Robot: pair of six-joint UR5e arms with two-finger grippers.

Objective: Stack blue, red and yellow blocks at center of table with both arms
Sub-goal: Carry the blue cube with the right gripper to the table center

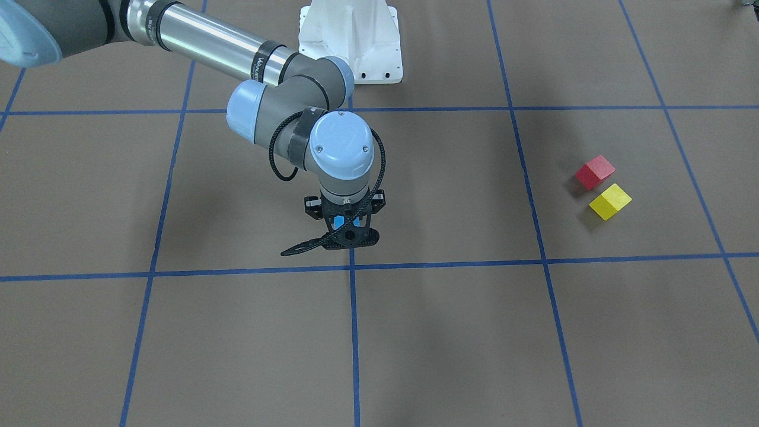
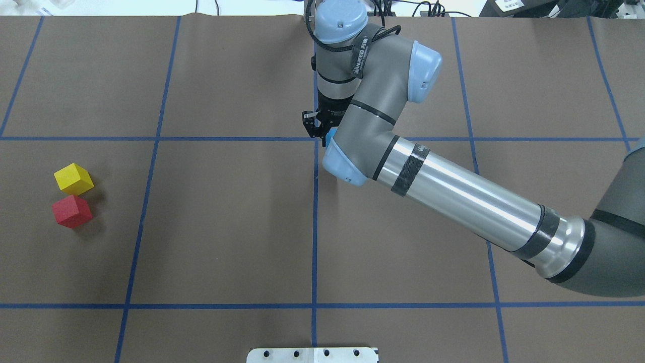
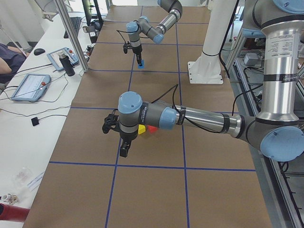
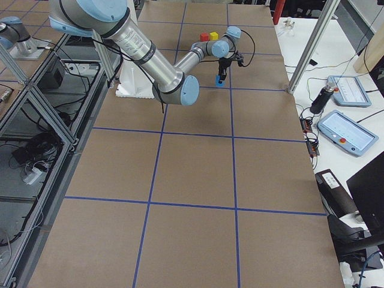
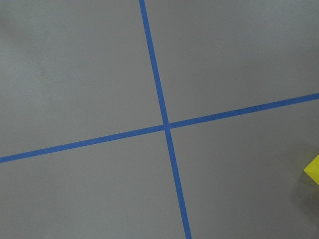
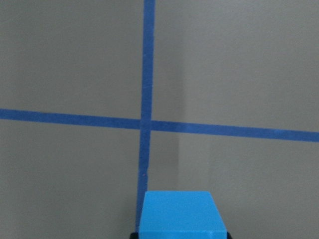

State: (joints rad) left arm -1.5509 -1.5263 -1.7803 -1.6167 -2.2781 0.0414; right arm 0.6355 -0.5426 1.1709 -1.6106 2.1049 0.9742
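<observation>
On the robot's left side of the table [image 2: 227, 237], the yellow block [image 2: 74, 179] and the red block [image 2: 72, 210] sit just beside each other, with yellow the farther from the robot's base. Whether their corners touch I cannot tell. Both are cubes turned at an angle to the tape grid, so a grasp would have to square up with their faces. The left gripper [image 3: 124, 148] hangs above the table near this pair. It shows only in the side view, so I cannot tell whether it is released or clenched. Its wrist camera catches just a corner of the yellow block at the frame's right edge.

At the middle, the right gripper [image 1: 348, 237] points straight down and is clenched on the blue block [image 6: 177, 215], close by the central tape crossing [image 2: 315, 139]. In the right wrist view the crossing lies just ahead of the block along the same tape line, so the block sits slightly to the robot's side of it. Its underside is off the table.

The right arm [image 2: 453, 196] reaches in from the right. Blue looks to be going down as the base, with letting go of it as the likely next move. The left arm is the nearer to red and yellow. Nothing stands between that pair and the centre.
</observation>
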